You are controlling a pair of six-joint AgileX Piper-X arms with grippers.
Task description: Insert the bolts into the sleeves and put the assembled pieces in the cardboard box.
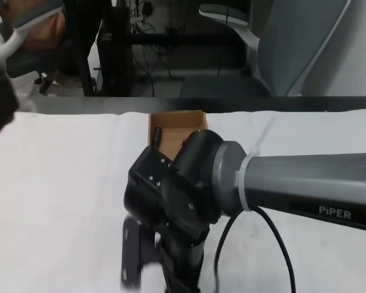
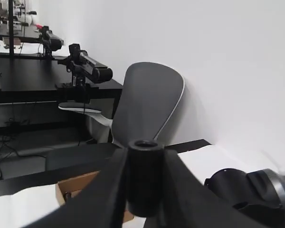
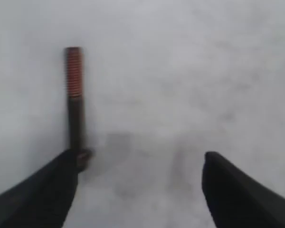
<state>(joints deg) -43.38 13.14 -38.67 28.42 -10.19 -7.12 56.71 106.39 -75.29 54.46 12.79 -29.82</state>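
Right end effector (image 3: 140, 161) wide open and empty over the bench (image 3: 204, 71). Bolt (image 3: 75, 102) lies flat, head just beside one fingertip. Its long axis runs away from the end effector, off the centreline. Left end effector (image 2: 146, 153) clamps the sleeve (image 2: 145, 183) upright.

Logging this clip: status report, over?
Left end effector shut on black cylindrical sleeve. Right end effector open over dark red-threaded metal bolt lying on white cloth. No obstruction seen.

— Any writing to read here?
— One short white word, printed on the grey arm (image 1: 305, 183), toward its lower edge.
— Seen from where?
— The high view.
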